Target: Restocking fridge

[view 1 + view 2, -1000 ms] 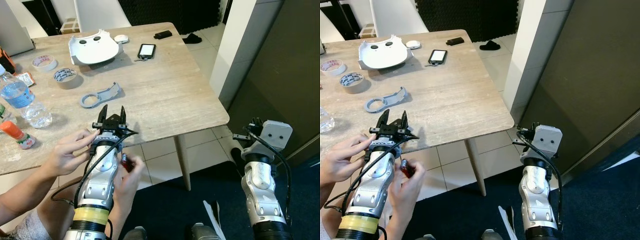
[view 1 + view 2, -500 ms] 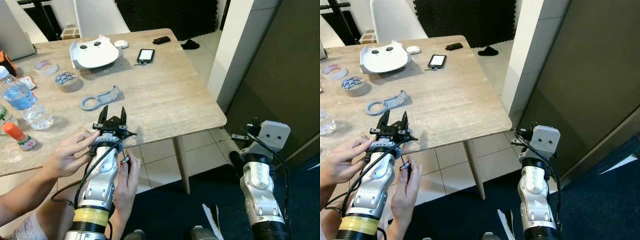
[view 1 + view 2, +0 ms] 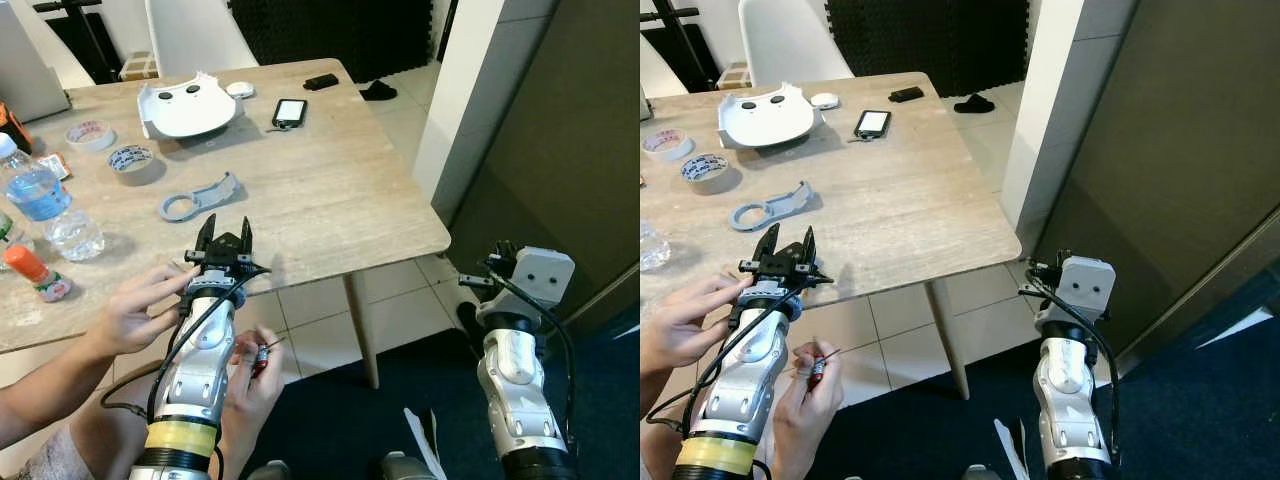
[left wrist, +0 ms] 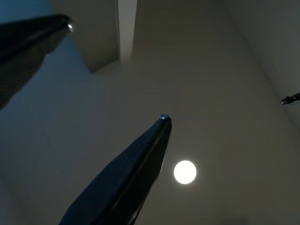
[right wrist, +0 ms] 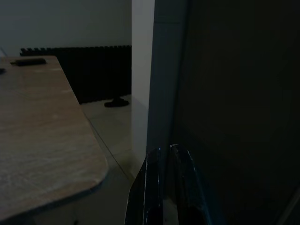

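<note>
Centrally, the left gripper [image 3: 224,233], fingers spread apart and grasping nothing, points up at the near edge of the wooden table [image 3: 330,190]; a person's hand [image 3: 135,308] steadies its wrist while the other hand [image 3: 250,375] holds a small red-handled tool [image 3: 259,358] beside the forearm. Right gripper [image 5: 166,154], fingers pressed together, hangs near a dark door. Water bottle [image 3: 45,200] stands at the table's left

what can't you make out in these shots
- Small red-handled tool in the person's hand: too small to identify, head views.
- Bottles at the table's edge: cut off by the frame, left eye view.
- Left gripper wrist view: aimed at the ceiling.
- Right gripper's surroundings: very dark.
</note>
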